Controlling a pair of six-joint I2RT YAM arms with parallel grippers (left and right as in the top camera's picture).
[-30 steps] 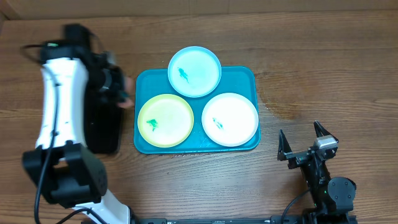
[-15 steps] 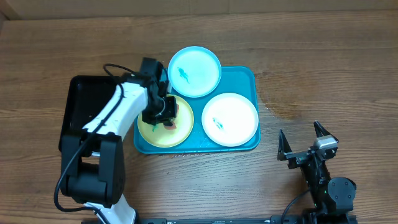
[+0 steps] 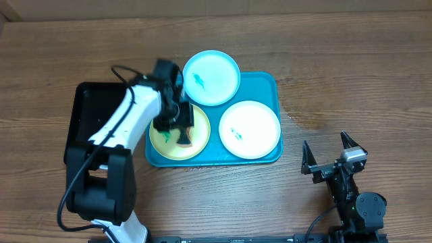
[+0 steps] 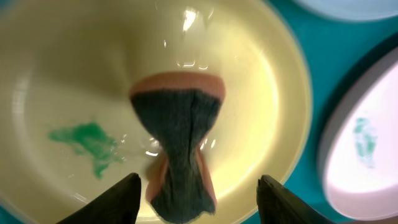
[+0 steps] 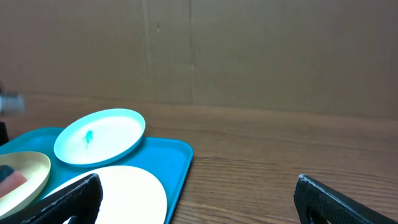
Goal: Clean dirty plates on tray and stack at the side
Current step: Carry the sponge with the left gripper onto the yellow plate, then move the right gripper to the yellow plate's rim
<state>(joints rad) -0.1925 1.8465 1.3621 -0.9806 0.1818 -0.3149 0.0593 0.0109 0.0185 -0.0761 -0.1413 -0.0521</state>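
Observation:
Three plates sit on the teal tray point(image 3: 266, 84): pale blue point(image 3: 211, 77) at the back, white point(image 3: 250, 129) at the right, yellow-green point(image 3: 165, 138) at the left. The blue and white plates each carry a small green smear. My left gripper point(image 3: 177, 121) hangs open low over the yellow-green plate point(image 4: 62, 74). A sponge point(image 4: 180, 143), dark scrub side up, lies on that plate between the spread fingers, touching neither. A green smear point(image 4: 87, 140) lies left of the sponge. My right gripper point(image 3: 329, 152) is held open above the table, right of the tray.
A narrow black tray point(image 3: 88, 128) lies left of the teal tray, partly under my left arm. The right wrist view shows the blue plate point(image 5: 99, 137), the white plate point(image 5: 118, 193), the tray edge point(image 5: 168, 155) and bare wood beyond.
My left arm swung from the black tray to the yellow-green plate, then its jaws opened and let the sponge drop onto the plate. The right arm has not moved.

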